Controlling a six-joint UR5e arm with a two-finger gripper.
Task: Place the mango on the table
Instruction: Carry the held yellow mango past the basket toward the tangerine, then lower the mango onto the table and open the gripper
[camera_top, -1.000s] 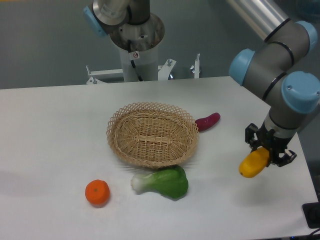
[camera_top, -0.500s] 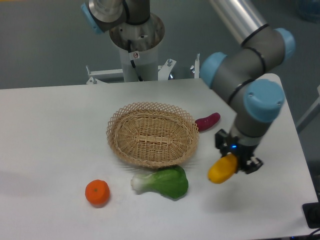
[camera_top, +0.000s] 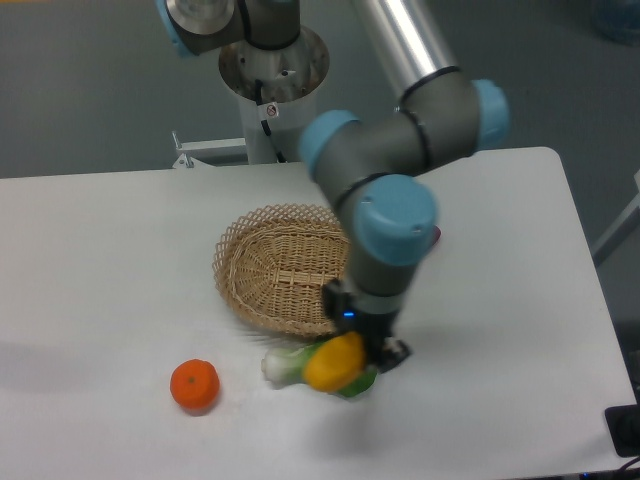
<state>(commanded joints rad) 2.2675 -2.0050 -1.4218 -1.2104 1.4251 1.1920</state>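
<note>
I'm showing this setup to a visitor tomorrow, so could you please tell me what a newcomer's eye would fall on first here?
First, the big grey-and-blue robot arm reaching over the middle of the white table, its end effector shut on a smooth yellow-orange mango near the front edge. The mango sits in front of a green leafy vegetable. Behind them lies an oval woven wicker basket, with a round orange fruit at front left.

Oval woven wicker basket (camera_top: 270, 268) mid-scene, partly hidden on its right; round orange fruit (camera_top: 194, 385) well apart to the front left; leafy green vegetable (camera_top: 283, 364) just before the basket, white stem pointing left; sliver of purple vegetable (camera_top: 434, 235) behind.
</note>
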